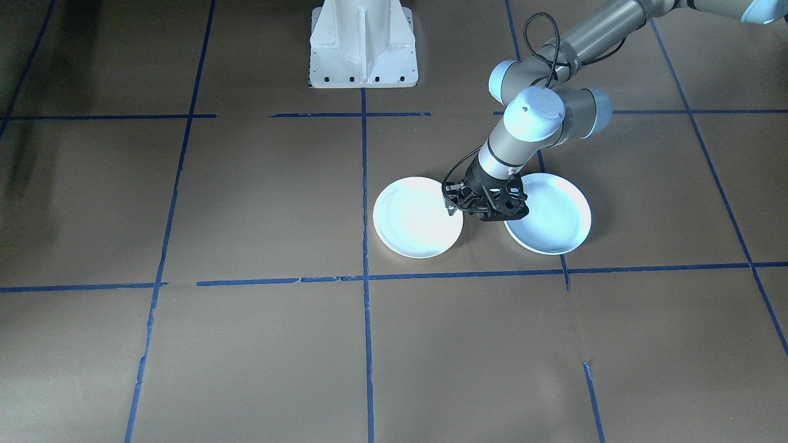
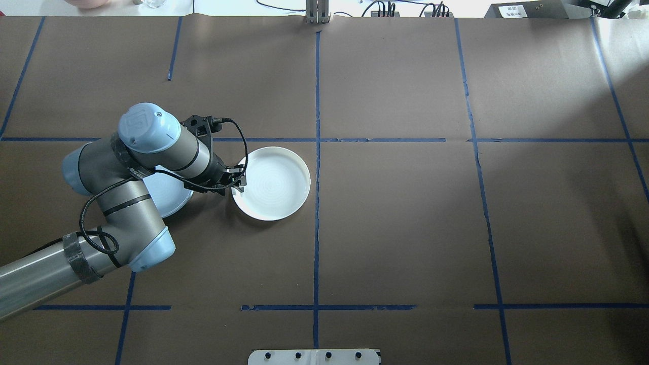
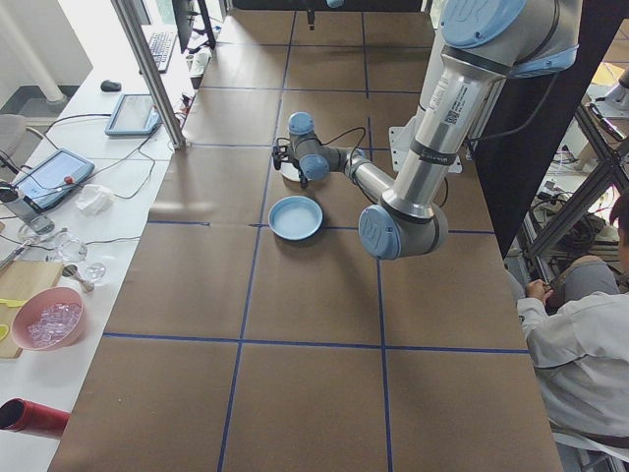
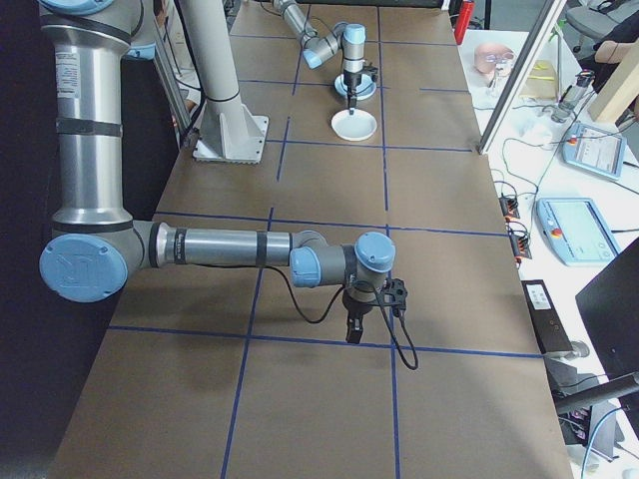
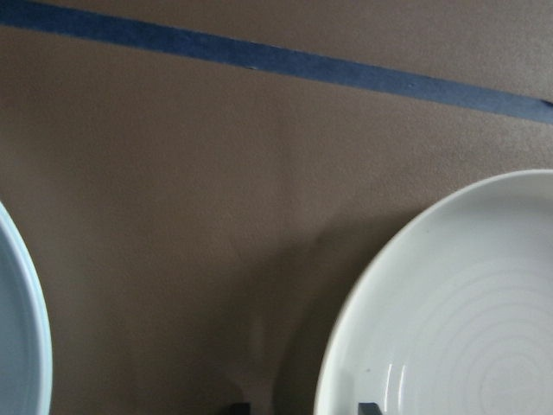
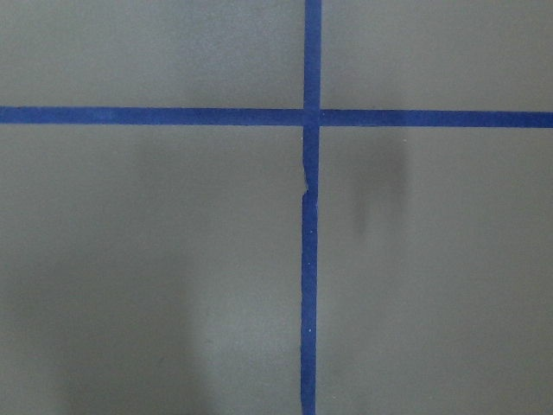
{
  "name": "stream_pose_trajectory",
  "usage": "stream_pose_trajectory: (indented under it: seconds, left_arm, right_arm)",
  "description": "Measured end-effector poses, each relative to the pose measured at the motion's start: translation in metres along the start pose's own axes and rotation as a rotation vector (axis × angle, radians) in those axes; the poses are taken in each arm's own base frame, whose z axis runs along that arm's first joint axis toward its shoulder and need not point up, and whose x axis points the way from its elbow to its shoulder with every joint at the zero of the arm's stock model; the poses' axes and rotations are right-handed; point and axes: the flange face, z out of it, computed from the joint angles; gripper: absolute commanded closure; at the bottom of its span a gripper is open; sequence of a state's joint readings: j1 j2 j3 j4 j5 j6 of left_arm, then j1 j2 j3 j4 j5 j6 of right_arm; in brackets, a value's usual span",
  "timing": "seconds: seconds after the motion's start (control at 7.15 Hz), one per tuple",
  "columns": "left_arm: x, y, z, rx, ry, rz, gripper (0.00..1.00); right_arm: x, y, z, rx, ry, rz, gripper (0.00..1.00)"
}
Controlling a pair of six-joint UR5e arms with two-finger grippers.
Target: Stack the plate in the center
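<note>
A white plate (image 2: 271,182) lies flat just left of the table's centre line; the front view shows this white plate (image 1: 417,216) too. Beside it lies a pale blue plate (image 2: 167,195), partly under my left arm, seen in part in the front view (image 1: 548,212). My left gripper (image 2: 238,182) is low at the white plate's near rim. In the left wrist view the gripper (image 5: 300,408) is open, with the white plate's (image 5: 458,311) rim between its two tips. The blue plate's edge (image 5: 17,346) shows at the left. My right gripper (image 4: 354,324) hangs over bare table far away; I cannot tell its state.
Blue tape lines (image 2: 317,152) divide the brown table into squares. The robot's white base (image 1: 363,43) stands at the table's robot side. A seated person (image 3: 580,334) is beside the table. A side bench holds a pink bowl (image 3: 47,320) and tablets.
</note>
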State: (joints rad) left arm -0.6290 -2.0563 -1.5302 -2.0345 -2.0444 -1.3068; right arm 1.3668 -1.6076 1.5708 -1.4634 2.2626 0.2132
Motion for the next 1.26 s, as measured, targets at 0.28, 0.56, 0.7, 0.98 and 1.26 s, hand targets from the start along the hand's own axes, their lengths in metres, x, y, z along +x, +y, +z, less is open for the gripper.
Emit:
stream_pose_trajectory:
  seconds: [0.28, 0.56, 0.7, 0.98, 1.26]
  left_arm:
    - [0.005, 0.000, -0.001, 0.001, 0.006, 0.001, 0.97]
    - [0.009, -0.001, -0.003, 0.001, 0.012, -0.003, 1.00]
    - [0.010, -0.001, -0.004, 0.002, 0.013, -0.002, 1.00]
    - [0.005, -0.013, -0.015, 0.018, 0.017, -0.006, 1.00]
    - [-0.016, -0.046, -0.049, 0.040, 0.031, -0.012, 1.00]
  right_arm:
    - [0.000, 0.000, 0.000, 0.000, 0.000, 0.000, 0.00]
    - [0.000, 0.000, 0.000, 0.000, 0.000, 0.000, 0.00]
    - [0.000, 0.000, 0.000, 0.000, 0.000, 0.000, 0.00]
    - [0.000, 0.000, 0.000, 0.000, 0.000, 0.000, 0.00]
    - [0.000, 0.000, 0.000, 0.000, 0.000, 0.000, 0.00]
